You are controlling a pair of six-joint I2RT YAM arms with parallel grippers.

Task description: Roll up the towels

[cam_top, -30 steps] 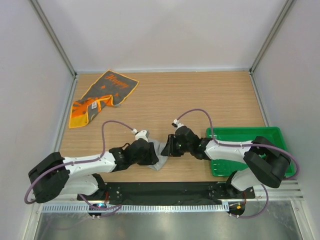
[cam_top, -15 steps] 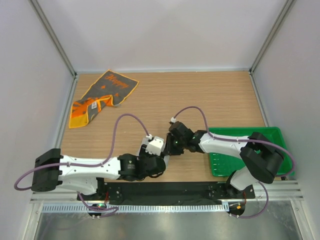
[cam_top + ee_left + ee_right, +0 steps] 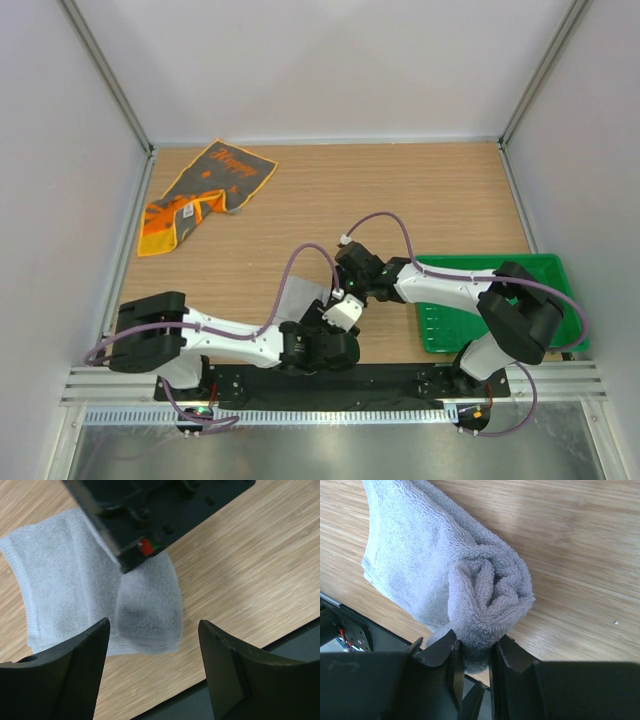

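- The dark grey cloth towel with orange print (image 3: 205,190) lies loosely crumpled at the far-left corner of the wooden counter (image 3: 400,190), well apart from both grippers. Its orange back is turned up at the nearer end. Orange script runs across its far end, too small to read.
- The plain light grey cloth towel (image 3: 297,297) lies near the counter's near edge, about midway along it. Its left part is flat, and its right end is wound into a thick roll (image 3: 485,600).
- The left gripper (image 3: 152,630) hangs just over that rolled end. Its jaws are spread wide, one on each side of the roll, and they touch nothing.
- The right gripper (image 3: 475,655) is clamped on the end of the roll, with the cloth pinched tight between its two black fingers (image 3: 452,662). In the left wrist view its black body sits right over the towel and carries a small red-and-green mark with no legible lettering.
- The green plastic tray (image 3: 555,265) sits at the near-right corner, beside the right arm.
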